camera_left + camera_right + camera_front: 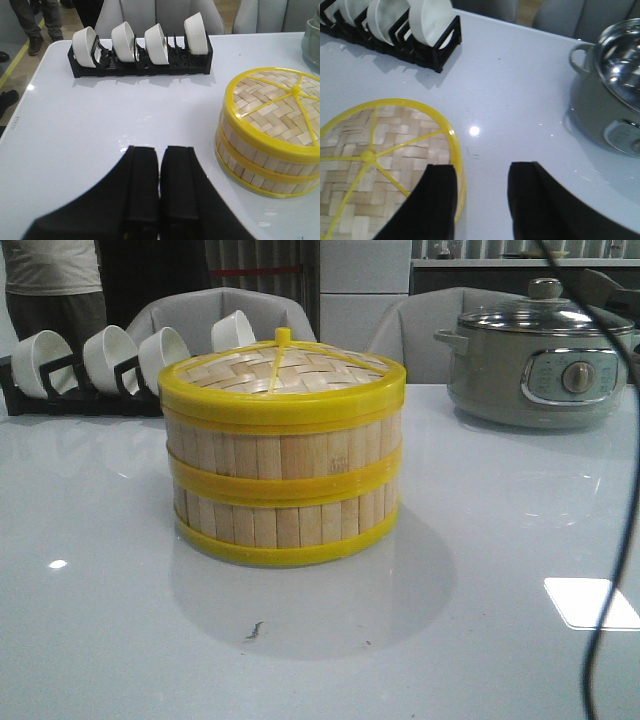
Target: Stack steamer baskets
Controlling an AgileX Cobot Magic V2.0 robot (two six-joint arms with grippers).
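Near the middle of the table (100,640) you have the steamer baskets (283,485) stacked and lidded, your left gripper (159,187) clenched on nothing and your right gripper (482,200) part open off to the right of the lid (375,165), so a careless sweep could knock the stack askew.

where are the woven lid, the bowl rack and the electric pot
woven lid (285,368), front view, on its woven top
bowl rack (141,66), left wrist view, on its black frame
electric pot (535,375), front view, on its grey body
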